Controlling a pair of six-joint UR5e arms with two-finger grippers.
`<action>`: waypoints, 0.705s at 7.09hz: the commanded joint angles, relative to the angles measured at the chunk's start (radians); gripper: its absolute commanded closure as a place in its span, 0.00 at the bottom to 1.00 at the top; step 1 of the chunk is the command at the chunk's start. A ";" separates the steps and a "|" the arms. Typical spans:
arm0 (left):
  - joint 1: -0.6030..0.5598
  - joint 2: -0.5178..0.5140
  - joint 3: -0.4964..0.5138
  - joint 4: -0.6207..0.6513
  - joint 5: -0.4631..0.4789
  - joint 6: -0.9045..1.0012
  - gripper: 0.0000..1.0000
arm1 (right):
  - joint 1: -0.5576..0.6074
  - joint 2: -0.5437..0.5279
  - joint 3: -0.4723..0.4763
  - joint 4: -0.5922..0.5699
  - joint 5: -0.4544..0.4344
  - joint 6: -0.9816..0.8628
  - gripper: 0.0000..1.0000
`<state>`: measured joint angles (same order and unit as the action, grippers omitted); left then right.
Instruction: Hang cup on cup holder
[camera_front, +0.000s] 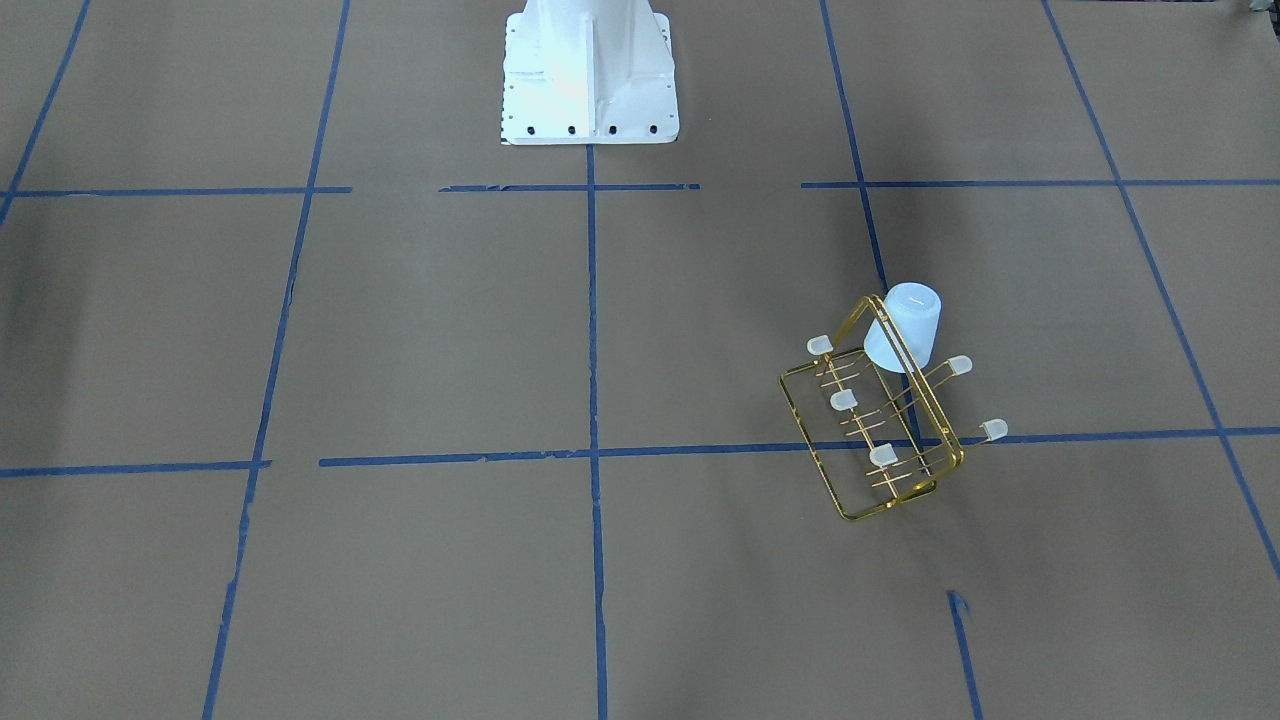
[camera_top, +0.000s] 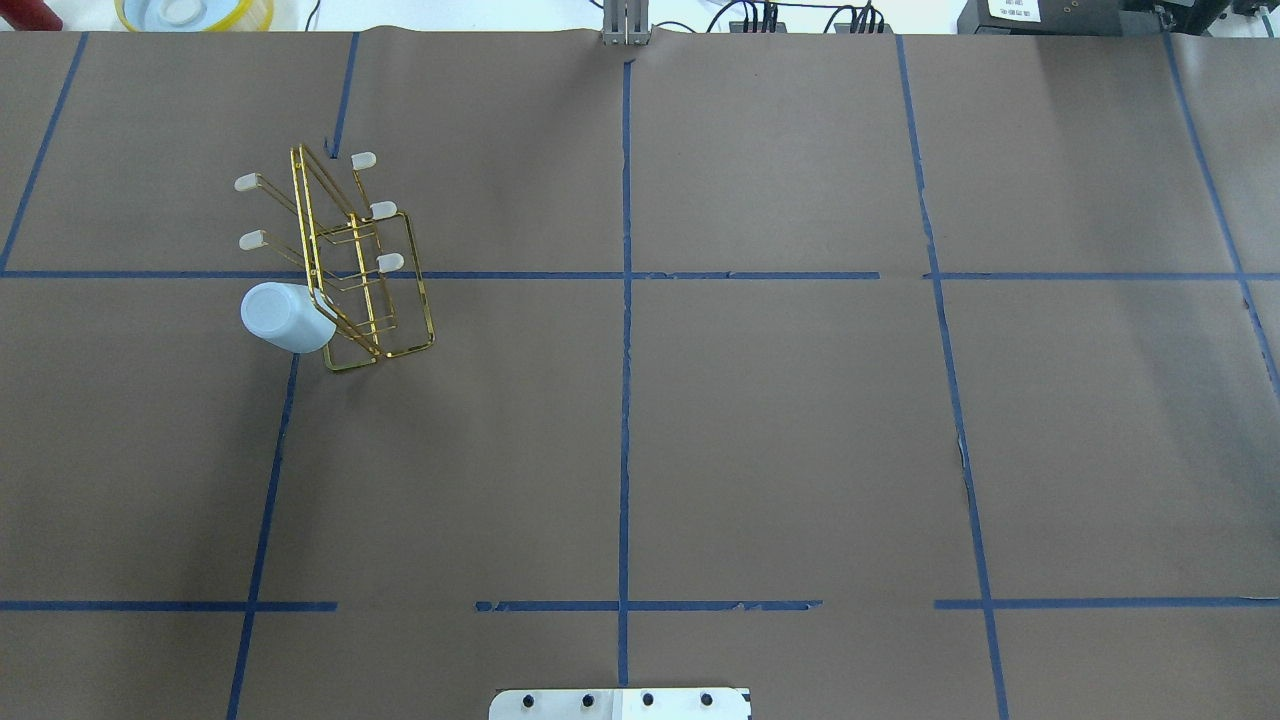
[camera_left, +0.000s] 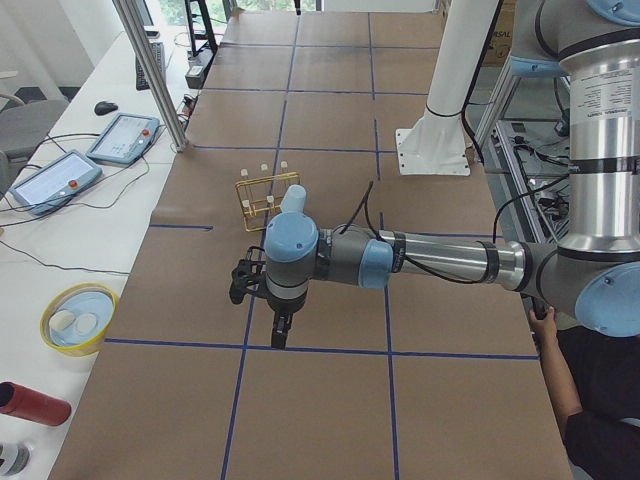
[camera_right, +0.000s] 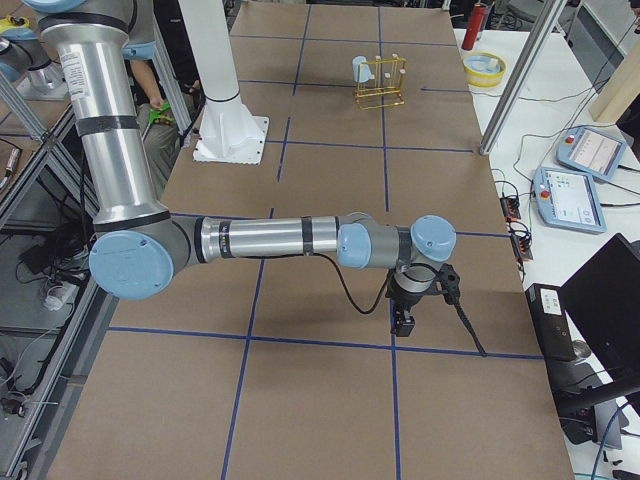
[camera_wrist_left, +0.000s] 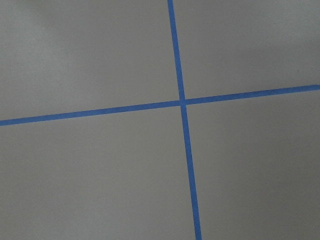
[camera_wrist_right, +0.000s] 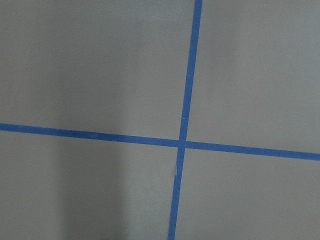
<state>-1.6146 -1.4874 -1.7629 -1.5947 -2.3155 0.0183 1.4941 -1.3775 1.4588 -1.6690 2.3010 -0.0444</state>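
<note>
The gold wire cup holder (camera_top: 405, 300) stands on the robot's left half of the table, also seen in the front view (camera_front: 812, 425). The pale blue cup (camera_top: 285, 317) sits tilted, base up, over a prong at the rack's end nearest the robot (camera_front: 905, 325). Neither gripper is near it. The left gripper (camera_left: 281, 336) shows only in the left side view, hanging over the brown paper well short of the rack (camera_left: 268, 195). The right gripper (camera_right: 403, 324) shows in the right side view and at the very top edge of the left side view, far from the rack (camera_right: 382, 88). I cannot tell whether either is open. Both wrist views show only paper and blue tape.
The white robot pedestal (camera_front: 590, 80) stands at the table's middle edge. A yellow-rimmed bowl (camera_left: 78, 320), a red cylinder (camera_left: 30, 403) and two teach pendants (camera_left: 50, 180) lie on the side bench. A metal post (camera_left: 150, 70) rises at the table's far edge.
</note>
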 joint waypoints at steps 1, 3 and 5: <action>-0.002 -0.024 0.013 0.012 -0.007 0.000 0.00 | 0.000 0.000 0.000 0.000 0.000 0.000 0.00; -0.002 -0.027 0.013 0.013 -0.005 0.000 0.00 | -0.001 0.000 0.000 0.000 0.000 0.000 0.00; 0.001 -0.036 0.028 0.006 -0.005 0.008 0.00 | 0.000 0.000 0.000 0.000 0.000 0.001 0.00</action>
<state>-1.6153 -1.5170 -1.7456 -1.5843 -2.3216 0.0211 1.4937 -1.3775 1.4588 -1.6690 2.3010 -0.0442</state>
